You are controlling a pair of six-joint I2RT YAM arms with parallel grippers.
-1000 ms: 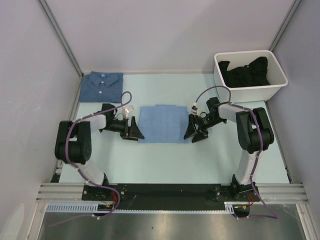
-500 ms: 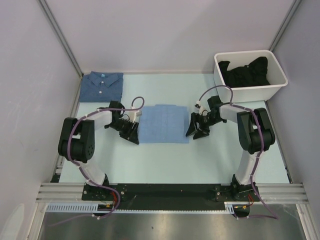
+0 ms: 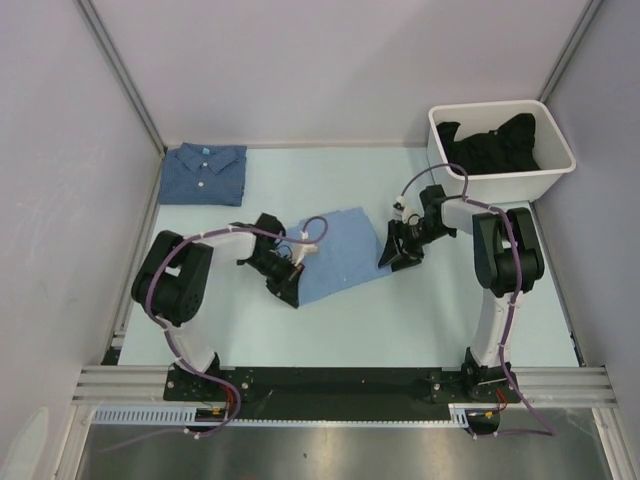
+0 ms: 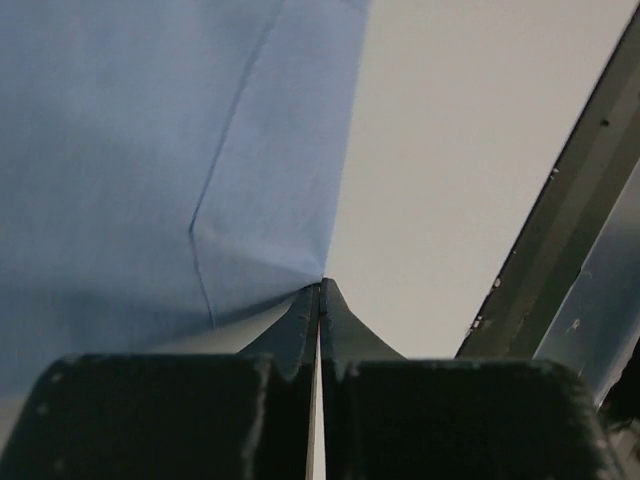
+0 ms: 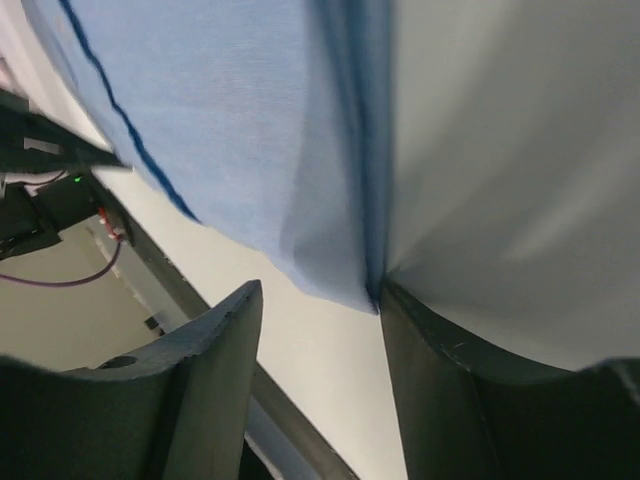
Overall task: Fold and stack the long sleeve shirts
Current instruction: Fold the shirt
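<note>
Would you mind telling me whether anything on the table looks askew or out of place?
Yes: the light-blue shirt lies askew in the middle of the table, edges slanted, while the denim shirt in the far left corner sits square. The left claw is shut on the slanted shirt's near-left corner.

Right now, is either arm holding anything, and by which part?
The left arm pinches the light blue shirt by its near left corner. The right arm has its jaws open at the right edge, gripping nothing.

Left hand (image 3: 288, 288) and right hand (image 3: 392, 256) flank the light-blue shirt (image 3: 338, 250).
</note>
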